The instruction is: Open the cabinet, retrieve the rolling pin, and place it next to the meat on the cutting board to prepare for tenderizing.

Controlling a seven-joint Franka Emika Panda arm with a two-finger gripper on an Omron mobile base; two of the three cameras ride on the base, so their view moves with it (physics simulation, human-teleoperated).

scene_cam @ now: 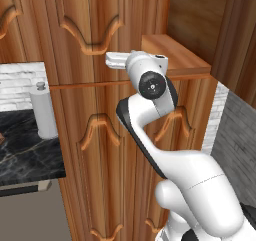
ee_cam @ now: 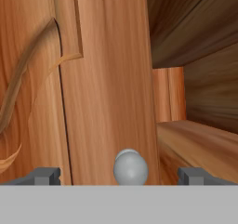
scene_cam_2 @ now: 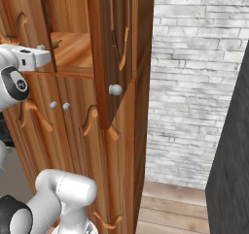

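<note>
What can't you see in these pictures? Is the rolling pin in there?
- Rolling pin: not seen; the cabinet shelf is partly hidden by the closed left door in the left base view.
- Claw: fingertips cut off by the hand view's bottom edge.
- Knob: whether touched, unclear.

Glossy reddish wood cabinet (ee_cam: 107,79), smooth silver knob (ee_cam: 131,167)

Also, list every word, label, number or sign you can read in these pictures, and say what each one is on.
None: no legible text.
The cabinet, its round knob, the paper towel roll, the brick wall and the robot arm carry no writing.
</note>
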